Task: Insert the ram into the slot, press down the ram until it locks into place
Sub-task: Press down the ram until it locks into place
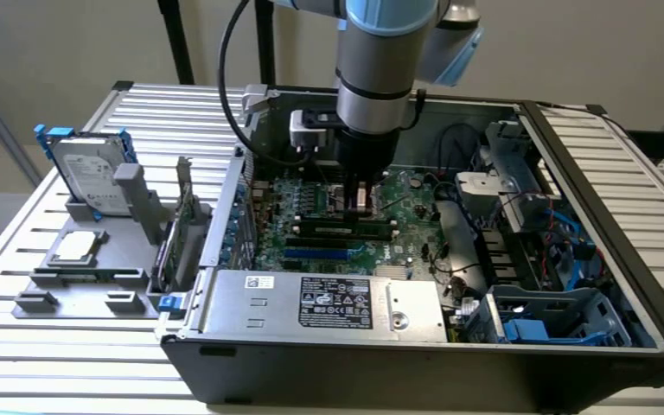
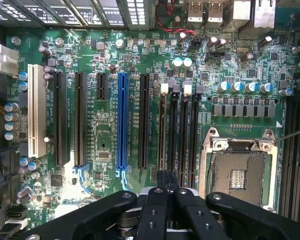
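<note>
A ribbed metal counter (image 1: pixel 32 337) carries an open black case (image 1: pixel 424 372) lying on its side, with the arm (image 1: pixel 384 52) reaching down into it from above. The green motherboard (image 1: pixel 415 197) covers the case floor under the hand (image 1: pixel 361 201), which hangs low over the middle of the board.

A grey power supply (image 1: pixel 321 298) with a white label lies well in front of the hand, along the case's near edge in the exterior view. Outside the case, far off to the exterior view's left of the hand, a hard drive (image 1: pixel 90 173) stands upright in a grey holder on the counter.

In the wrist view the hand (image 2: pixel 166 182) has its fingers (image 2: pixel 155 215) drawn close together, with no gap to speak of and nothing seen gripped between them. Its dark tip sits over the row of long black memory sockets beside the empty processor socket (image 2: pixel 237 175).

The ram (image 1: pixel 338 228), a thin green stick with dark chips, stands on edge in the slot (image 1: pixel 344 236) directly beneath and just in front of the hand. Whether the tip touches the ram's upper edge cannot be told. A shorter blue socket (image 1: pixel 321 253) runs parallel just past the ram, on the side away from the hand.
</note>
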`<state>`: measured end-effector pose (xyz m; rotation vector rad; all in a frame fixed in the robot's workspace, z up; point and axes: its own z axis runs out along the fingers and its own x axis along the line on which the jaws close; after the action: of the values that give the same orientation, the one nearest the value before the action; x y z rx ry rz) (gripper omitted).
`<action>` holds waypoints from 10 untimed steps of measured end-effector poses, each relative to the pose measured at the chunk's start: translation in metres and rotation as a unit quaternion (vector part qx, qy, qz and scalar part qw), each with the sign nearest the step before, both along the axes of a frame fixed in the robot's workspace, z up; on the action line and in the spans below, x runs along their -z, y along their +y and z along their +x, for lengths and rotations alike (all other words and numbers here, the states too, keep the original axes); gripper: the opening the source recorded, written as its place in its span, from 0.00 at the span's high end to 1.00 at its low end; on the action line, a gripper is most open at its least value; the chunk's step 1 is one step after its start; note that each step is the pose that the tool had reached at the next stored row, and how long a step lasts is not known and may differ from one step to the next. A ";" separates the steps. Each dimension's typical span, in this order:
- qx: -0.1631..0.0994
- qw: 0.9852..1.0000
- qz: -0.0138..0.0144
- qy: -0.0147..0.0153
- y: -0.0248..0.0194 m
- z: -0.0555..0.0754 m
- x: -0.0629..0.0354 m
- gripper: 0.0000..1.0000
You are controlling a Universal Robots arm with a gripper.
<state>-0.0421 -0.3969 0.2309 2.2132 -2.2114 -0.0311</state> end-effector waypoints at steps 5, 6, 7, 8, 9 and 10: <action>0.001 1.000 0.000 0.000 0.0001 0.000 0.0026 0.89; 0.001 1.000 0.000 0.000 0.0000 0.000 0.0030 0.89; 0.001 1.000 -0.001 0.000 0.0000 0.000 0.0034 0.89; 0.001 1.000 -0.001 0.000 -0.0001 0.000 0.0036 0.89; 0.002 1.000 -0.001 0.000 0.0000 0.000 0.0037 0.89; 0.002 1.000 -0.001 0.000 0.0000 0.000 0.0037 0.89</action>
<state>-0.0424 -0.3969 0.2272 2.2091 -2.2144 -0.0299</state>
